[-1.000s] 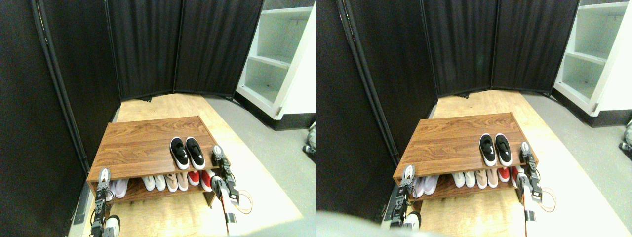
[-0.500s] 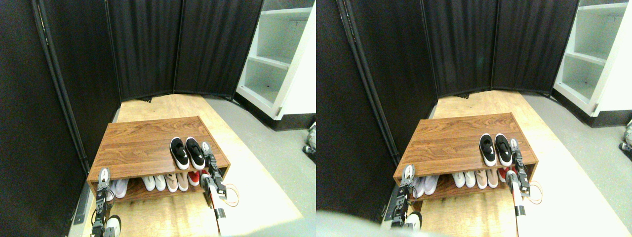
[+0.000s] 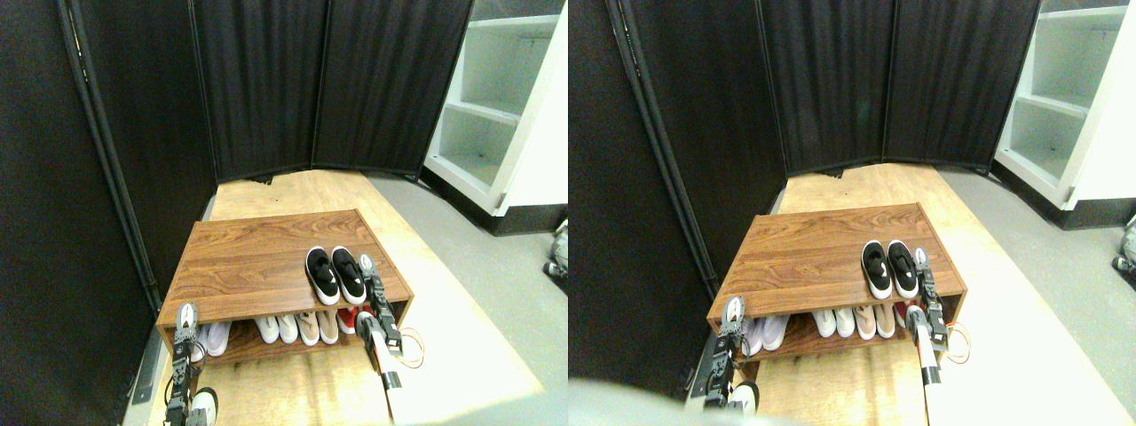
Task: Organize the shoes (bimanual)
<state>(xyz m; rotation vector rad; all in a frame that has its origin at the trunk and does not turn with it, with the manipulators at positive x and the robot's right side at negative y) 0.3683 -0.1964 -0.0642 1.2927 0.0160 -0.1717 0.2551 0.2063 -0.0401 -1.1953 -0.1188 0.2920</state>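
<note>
While the small black slip-on sneakers are seen paired on the brown wooden rack, the right end effector is beside them, its opening indiscernible.

The top of the wooden shoe rack lies bare across its left and back parts, open to a reach from above or from the left. The black shoes stand together near its right front, and the right claw sits just beside the right-hand shoe, seemingly touching it, so little room remains along the right edge. The shelf below is crowded with the white and beige shoes and the red shoes; only a gap shows left of centre. The left claw stands at the front left corner. The dark folding screen closes off left and back; the floor to the right is open.
</note>
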